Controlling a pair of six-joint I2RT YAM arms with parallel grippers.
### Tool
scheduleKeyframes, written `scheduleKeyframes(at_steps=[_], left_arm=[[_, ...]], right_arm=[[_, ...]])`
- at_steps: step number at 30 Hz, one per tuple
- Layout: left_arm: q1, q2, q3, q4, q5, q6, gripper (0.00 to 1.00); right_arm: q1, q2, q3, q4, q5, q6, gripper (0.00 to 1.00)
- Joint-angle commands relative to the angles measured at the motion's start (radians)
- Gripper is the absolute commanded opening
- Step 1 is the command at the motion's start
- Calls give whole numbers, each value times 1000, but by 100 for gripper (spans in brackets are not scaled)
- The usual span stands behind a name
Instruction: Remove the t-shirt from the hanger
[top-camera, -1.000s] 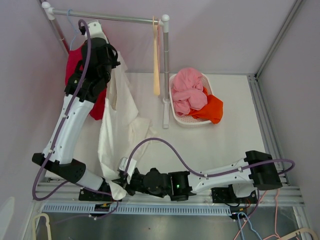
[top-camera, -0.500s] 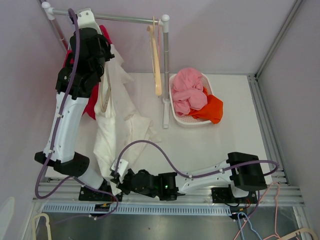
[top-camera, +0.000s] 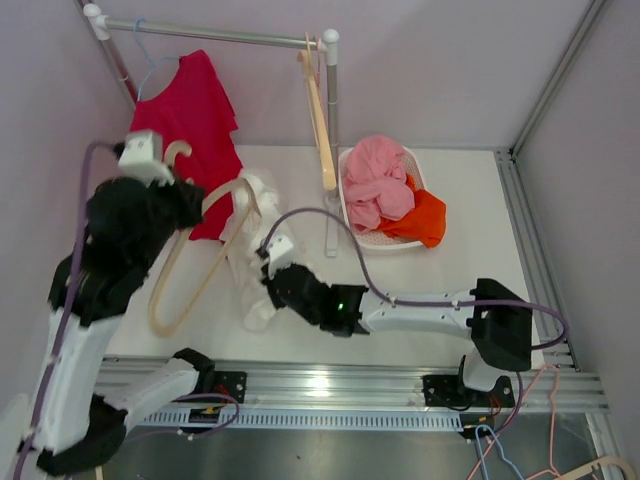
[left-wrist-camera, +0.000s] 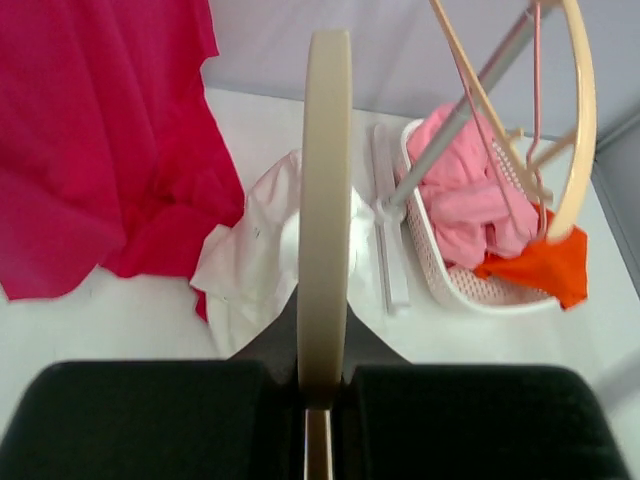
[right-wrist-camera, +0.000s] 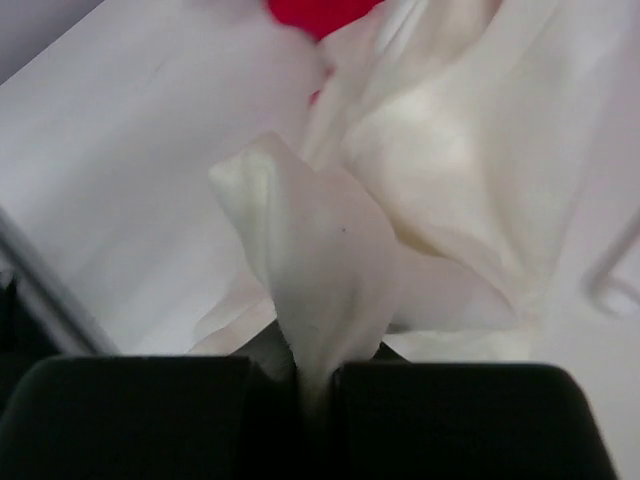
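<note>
The white t-shirt (top-camera: 255, 240) lies bunched on the table, just right of the cream hanger (top-camera: 205, 255). My left gripper (top-camera: 185, 205) is shut on the hanger near its neck and holds it off the rail, above the table's left side. The hanger looks bare. In the left wrist view the hanger (left-wrist-camera: 326, 200) stands edge-on between my jaws (left-wrist-camera: 322, 385), with the white t-shirt (left-wrist-camera: 255, 260) on the table behind it. My right gripper (top-camera: 278, 268) is shut on a fold of the white t-shirt (right-wrist-camera: 315, 290), which rises from the closed jaws (right-wrist-camera: 315, 375).
A red t-shirt (top-camera: 195, 110) hangs from the rail (top-camera: 230, 35) on a blue hanger. A second wooden hanger (top-camera: 320, 120) hangs by the rail's right post. A white basket (top-camera: 352, 225) of pink and orange clothes stands right of the post.
My left arm has swung down from the rail towards the near left with the hanger. The white t-shirt has come off it. My right gripper has carried the cloth from the front edge to mid-table.
</note>
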Motion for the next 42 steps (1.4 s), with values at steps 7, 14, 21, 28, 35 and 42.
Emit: scheduleKeyframes(at_steps=[7,14,21,28,35,42], left_arm=[[-5,-429,-122,-125,123,39,1],[-5,-408,-120,-116,31,59,1],[-2,-237,-166,-39,77,30,1],[4,-171,-185,45,135,3,1],[28,-144,-165,73,98,26,1],[116,-23,-73,101,167,31,1]], right_arm=[[-229,34,106,-176,35,172,0],[46,-190,-125,-22,178,-9,0],[403,-558,-336,40,702,-230,0],[38,-928,-188,80,486,-440,0],[-488,-685,310,-38,-67,-479,0],[-936,-200,916,-161,-613,-229,0]])
